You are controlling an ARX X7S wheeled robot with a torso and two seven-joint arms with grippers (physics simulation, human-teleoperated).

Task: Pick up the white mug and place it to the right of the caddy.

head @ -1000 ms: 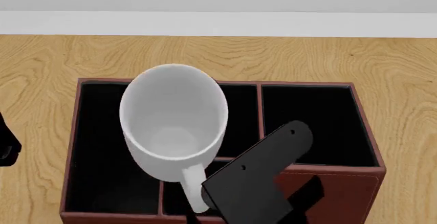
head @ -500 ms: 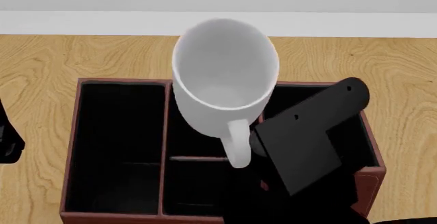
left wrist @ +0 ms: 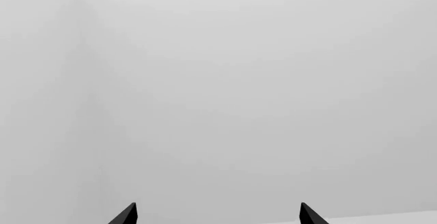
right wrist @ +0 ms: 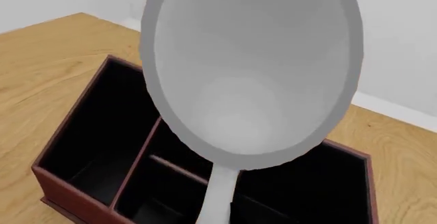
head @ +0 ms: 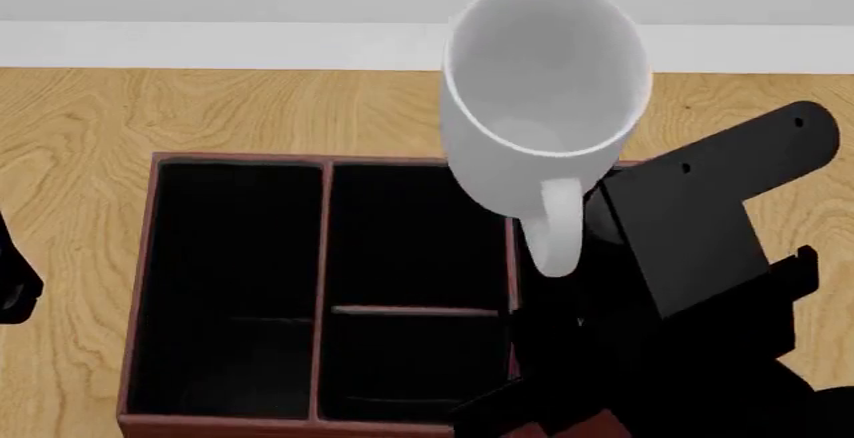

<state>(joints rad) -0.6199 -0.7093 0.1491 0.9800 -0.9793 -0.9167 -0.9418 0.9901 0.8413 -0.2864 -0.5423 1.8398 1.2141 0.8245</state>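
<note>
I held the plain glossy white ceramic mug (head: 545, 98) in my right claw (head: 577, 248), clamped by its loop handle, mouth tipped toward the head camera. The mug hung in the air above the large reddish-brown leather-look rectangular caddy (head: 134, 288), over the caddy's right-hand compartments and toward its far edge. It touched nothing below. In the right wrist view the white mug (right wrist: 251, 65) filled most of the frame, with the caddy (right wrist: 68, 183) underneath and pale wooden bench (right wrist: 48, 65) around it.

My left claw (left wrist: 217, 215) showed only two dark fingertips standing apart, empty, pointed at a blank wall. It played no part in this.

Judgement on the step: the carry was partly done, since the mug was not yet clear of the caddy's right wall. To do it well, I needed to hold height until the mug's base was wholly past that wall, then bring it down over bare bench to the right of the caddy. The mug was tilted, so I should level it before contact, or its base edge would land first and it could tip. The grip on the handle was narrow, so slow travel seemed wise, with release only once the base sat flat.
</note>
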